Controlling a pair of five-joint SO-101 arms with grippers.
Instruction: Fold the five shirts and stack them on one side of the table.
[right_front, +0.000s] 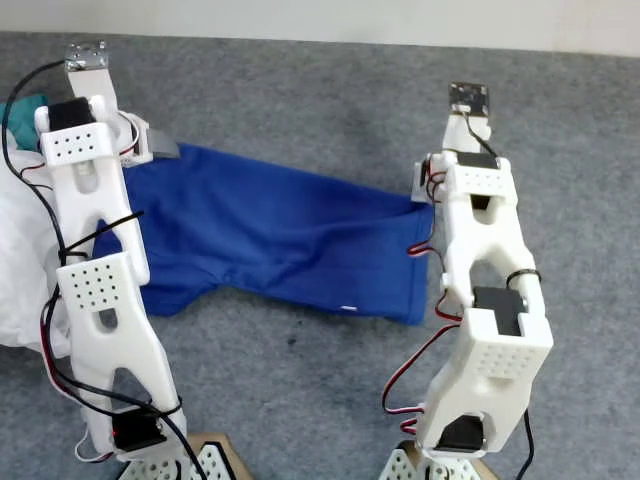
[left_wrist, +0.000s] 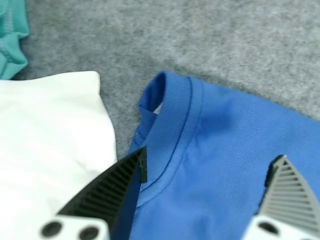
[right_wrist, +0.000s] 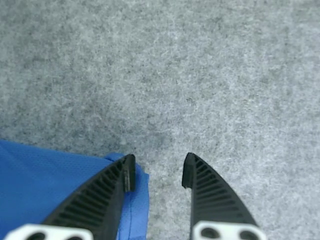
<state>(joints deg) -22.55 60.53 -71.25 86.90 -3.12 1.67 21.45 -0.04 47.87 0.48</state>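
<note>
A blue shirt (right_front: 270, 235) lies folded in half lengthwise across the middle of the grey table. My left gripper (left_wrist: 210, 160) is open just above its collar (left_wrist: 165, 112), one finger on each side of the neck area; in the high view the left gripper (right_front: 150, 148) is at the shirt's far left end. My right gripper (right_wrist: 159, 165) is open at the shirt's far right corner (right_wrist: 55, 185), with one finger over the fabric's edge and the other over bare table. In the high view the right gripper (right_front: 424, 186) sits at that hem corner.
A white shirt (left_wrist: 50, 150) lies bunched beside the blue collar, at the table's left edge (right_front: 20, 260). A teal shirt (left_wrist: 11, 40) sits behind it at the far left (right_front: 22, 112). Grey felt (right_front: 300, 400) covers the table in front of the blue shirt.
</note>
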